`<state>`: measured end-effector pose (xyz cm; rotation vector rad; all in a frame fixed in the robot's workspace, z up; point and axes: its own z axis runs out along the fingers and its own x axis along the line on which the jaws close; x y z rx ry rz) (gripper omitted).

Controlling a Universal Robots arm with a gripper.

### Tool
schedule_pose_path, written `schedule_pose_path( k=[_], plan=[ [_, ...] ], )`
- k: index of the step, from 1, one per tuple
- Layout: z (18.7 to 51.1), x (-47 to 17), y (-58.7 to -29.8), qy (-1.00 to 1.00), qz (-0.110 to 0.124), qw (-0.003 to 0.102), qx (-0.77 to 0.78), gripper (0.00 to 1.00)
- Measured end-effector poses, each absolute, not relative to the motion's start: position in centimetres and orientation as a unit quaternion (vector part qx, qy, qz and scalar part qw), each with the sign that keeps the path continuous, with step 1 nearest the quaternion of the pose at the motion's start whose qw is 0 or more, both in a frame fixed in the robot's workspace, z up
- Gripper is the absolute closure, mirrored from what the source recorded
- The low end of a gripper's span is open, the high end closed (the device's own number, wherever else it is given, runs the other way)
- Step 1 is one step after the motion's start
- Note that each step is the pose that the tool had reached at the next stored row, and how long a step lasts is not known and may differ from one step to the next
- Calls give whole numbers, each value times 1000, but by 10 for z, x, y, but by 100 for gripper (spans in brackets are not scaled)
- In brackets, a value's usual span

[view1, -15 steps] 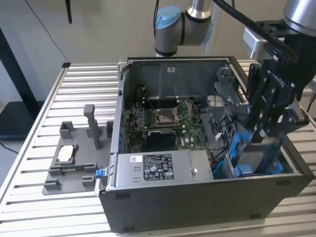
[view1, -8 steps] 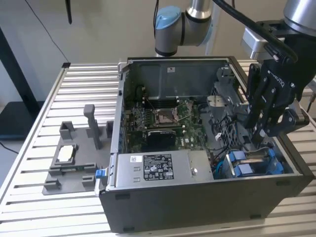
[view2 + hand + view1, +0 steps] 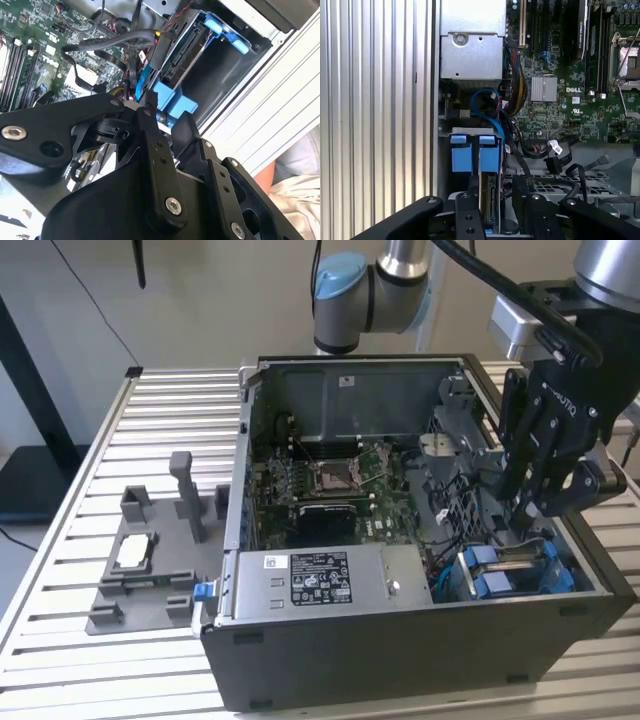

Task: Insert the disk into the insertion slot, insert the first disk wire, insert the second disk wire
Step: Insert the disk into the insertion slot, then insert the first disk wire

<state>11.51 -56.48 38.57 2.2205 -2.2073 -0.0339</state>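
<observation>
The disk (image 3: 489, 200) stands on edge in the insertion slot (image 3: 470, 131), a dark bay with blue tabs (image 3: 510, 575) at the case's front corner on the exterior view's right. My gripper (image 3: 495, 187) is above the disk's outer end, and its black fingers (image 3: 469, 200) are open, clear of the disk's sides. In the second wrist view the gripper (image 3: 167, 112) is open above the blue carrier (image 3: 175, 102), and the disk's connector edge (image 3: 182, 55) shows further in. Two black disk wires (image 3: 552, 162) (image 3: 604, 161) lie loose over the drive cage. In the exterior view the gripper (image 3: 530, 510) hangs just above the bay.
The open computer case (image 3: 400, 640) lies on a slatted metal table (image 3: 370, 100). A silver label-bearing box (image 3: 320, 580) sits beside the bay, and the motherboard (image 3: 330, 480) lies behind it. A grey fixture (image 3: 150, 560) stands on the exterior view's left. Blue and black cables (image 3: 487, 107) crowd the bay's inner end.
</observation>
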Motion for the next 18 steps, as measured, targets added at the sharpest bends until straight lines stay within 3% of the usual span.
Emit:
schedule_pose_path(
  k=[6,12,16,18],
  plan=[
    [386,115,-565,-700,10,-23,714,60],
    [390,115,-565,-697,14,-35,716,60],
    [390,114,-564,-696,31,-56,715,60],
    [391,114,-564,-695,36,-61,715,60]
  ],
)
